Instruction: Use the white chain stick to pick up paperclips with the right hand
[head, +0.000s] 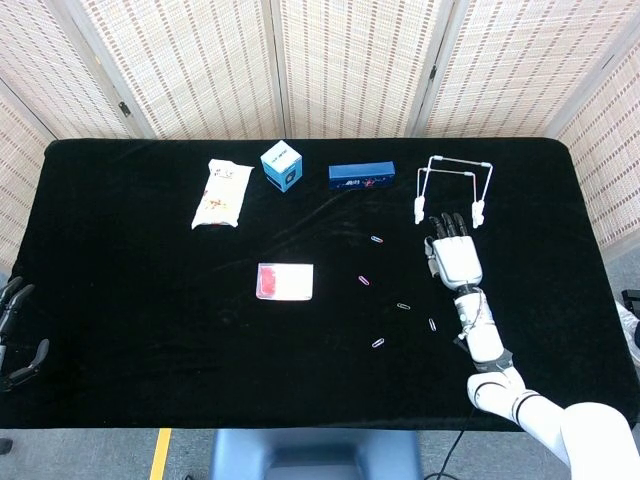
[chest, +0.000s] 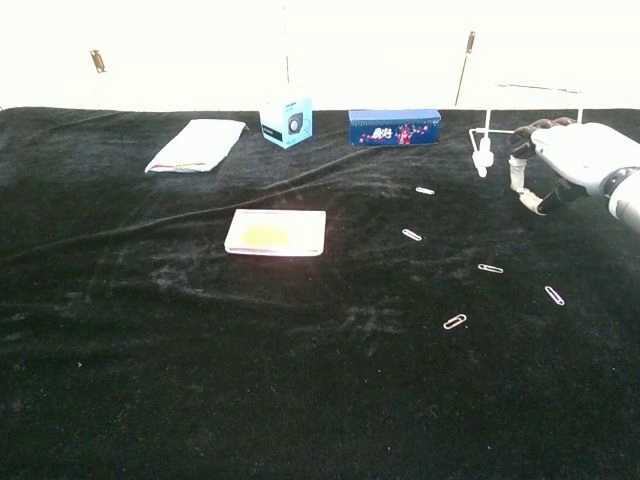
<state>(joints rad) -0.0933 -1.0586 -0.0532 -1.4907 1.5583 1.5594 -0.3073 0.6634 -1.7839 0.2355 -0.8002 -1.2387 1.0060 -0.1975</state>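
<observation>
Head view: camera mounted high, looking steeply down from the robot's side, taking in the whole black cloth-covered worktop out to the woven reed screen panels behind its far edge. Chest view: camera low and close to the near edge, facing forward at a shallow angle across the cloth, far edge near the top of frame. Shared: the pale blue cube-shaped box, the dark blue oblong box and the white robot right hand.
</observation>
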